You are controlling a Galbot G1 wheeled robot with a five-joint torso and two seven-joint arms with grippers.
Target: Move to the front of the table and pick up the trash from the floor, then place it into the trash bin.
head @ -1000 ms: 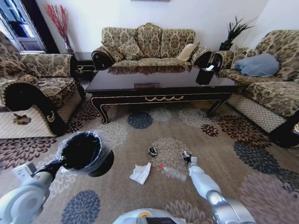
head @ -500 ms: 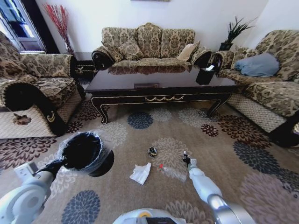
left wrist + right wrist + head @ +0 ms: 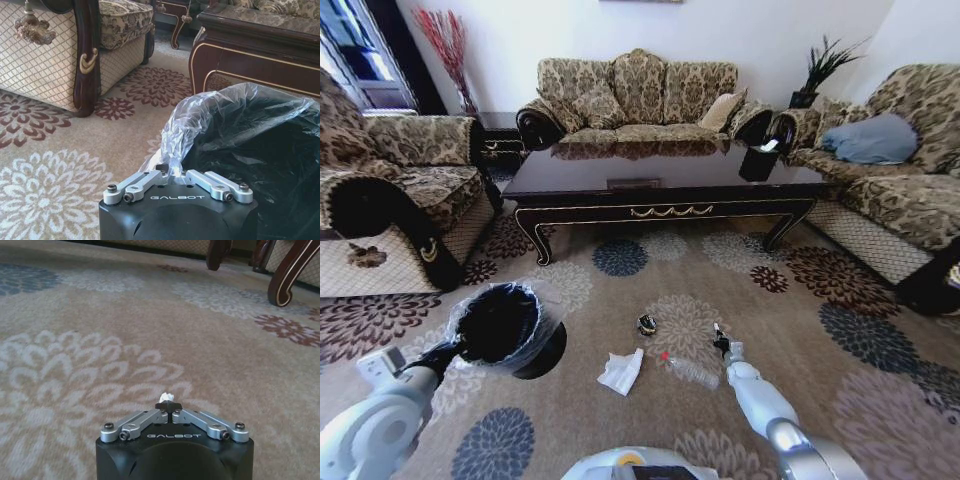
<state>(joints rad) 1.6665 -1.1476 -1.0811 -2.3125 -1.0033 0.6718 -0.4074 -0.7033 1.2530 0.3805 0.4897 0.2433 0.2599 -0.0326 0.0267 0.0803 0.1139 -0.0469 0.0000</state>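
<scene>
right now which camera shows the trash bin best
The head view: the whole trash bin shows there, round, black and bag-lined, on the carpet at the left gripper. The left wrist view gives a close look at one side of its liner and rim. The right wrist view looks at bare carpet.

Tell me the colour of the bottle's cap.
Red. The bottle lies on the carpet; its cap shows best in the head view.
</scene>
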